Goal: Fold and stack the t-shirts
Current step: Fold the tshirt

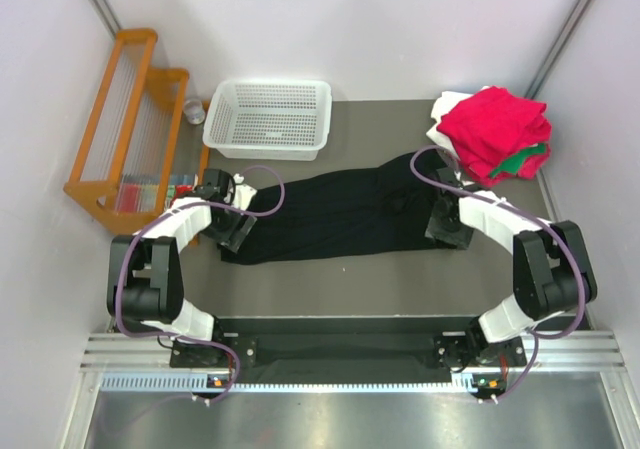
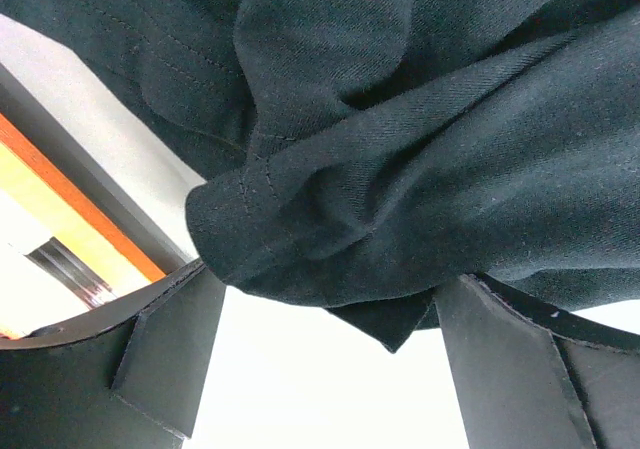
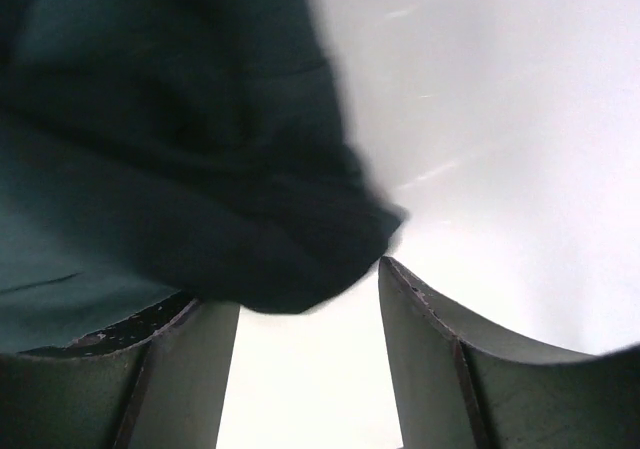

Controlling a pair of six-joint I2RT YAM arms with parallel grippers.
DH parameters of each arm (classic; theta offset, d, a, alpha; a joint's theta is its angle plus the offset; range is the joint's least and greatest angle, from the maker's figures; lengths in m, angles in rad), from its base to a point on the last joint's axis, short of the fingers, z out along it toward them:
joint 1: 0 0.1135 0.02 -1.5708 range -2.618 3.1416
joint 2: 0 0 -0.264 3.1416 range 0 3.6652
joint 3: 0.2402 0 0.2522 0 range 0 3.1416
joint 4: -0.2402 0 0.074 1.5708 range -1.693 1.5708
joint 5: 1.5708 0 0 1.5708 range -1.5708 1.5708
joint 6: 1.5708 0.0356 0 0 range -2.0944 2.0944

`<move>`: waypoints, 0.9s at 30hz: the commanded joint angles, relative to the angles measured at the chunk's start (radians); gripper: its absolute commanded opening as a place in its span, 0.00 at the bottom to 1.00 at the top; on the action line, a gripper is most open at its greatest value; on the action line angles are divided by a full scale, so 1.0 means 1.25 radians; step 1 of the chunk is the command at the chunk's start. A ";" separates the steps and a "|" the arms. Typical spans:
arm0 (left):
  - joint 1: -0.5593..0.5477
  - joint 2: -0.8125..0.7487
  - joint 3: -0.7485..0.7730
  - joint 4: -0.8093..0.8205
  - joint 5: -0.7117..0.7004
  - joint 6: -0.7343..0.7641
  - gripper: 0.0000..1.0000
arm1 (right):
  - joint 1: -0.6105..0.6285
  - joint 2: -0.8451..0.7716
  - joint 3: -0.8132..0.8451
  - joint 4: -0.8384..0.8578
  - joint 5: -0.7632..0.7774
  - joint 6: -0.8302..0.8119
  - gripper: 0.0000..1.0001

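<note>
Left end effector (image 2: pixel 330 287) - jaws spread wide. The bunched hem of the black t-shirt (image 1: pixel 340 209) sits in the gap at the tips, not clamped. Right end effector (image 3: pixel 310 289) - jaws part-spread, a cloth corner over one tip, nothing visibly pinched. That view is blurred.

The shirt lies on the surface (image 1: pixel 380 269) as a long band, one end effector at each end, with wrinkles near the right end.

My read: the step in hand is taking both ends for the next fold. To do it well:
- Close each side on every layer at the edge, not just the top ply.
- Match left and right height so the band doesn't twist.
- Hold light tension while one end goes over.

Further back right is the stack: red t-shirt (image 1: pixel 495 129) on top, green t-shirt (image 1: pixel 530 157) peeking out under it, white t-shirt (image 1: pixel 448 109) at its far-left edge. It sits near the band's right end, so the right arm should swing wide of it. Back left are the white perforated basket (image 1: pixel 268 119) and the orange rack (image 1: pixel 125 129) beside it.
</note>
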 commanded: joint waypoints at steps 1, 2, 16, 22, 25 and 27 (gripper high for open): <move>0.005 -0.019 0.012 0.018 -0.001 0.005 0.87 | -0.044 -0.058 0.021 -0.050 0.101 0.034 0.57; 0.005 -0.017 0.012 0.018 0.000 0.006 0.87 | -0.050 -0.063 0.023 -0.060 0.105 0.035 0.57; 0.041 -0.060 0.165 -0.051 0.019 -0.076 0.90 | 0.056 -0.022 0.296 -0.115 -0.012 0.011 0.55; 0.066 -0.071 0.190 -0.071 0.010 -0.097 0.89 | 0.102 0.078 0.318 -0.051 -0.071 0.023 0.54; 0.066 -0.079 0.193 -0.091 0.011 -0.099 0.89 | 0.115 0.140 0.323 -0.041 -0.082 0.027 0.53; 0.066 -0.084 0.195 -0.098 0.014 -0.100 0.89 | 0.121 0.164 0.317 -0.031 -0.080 0.028 0.53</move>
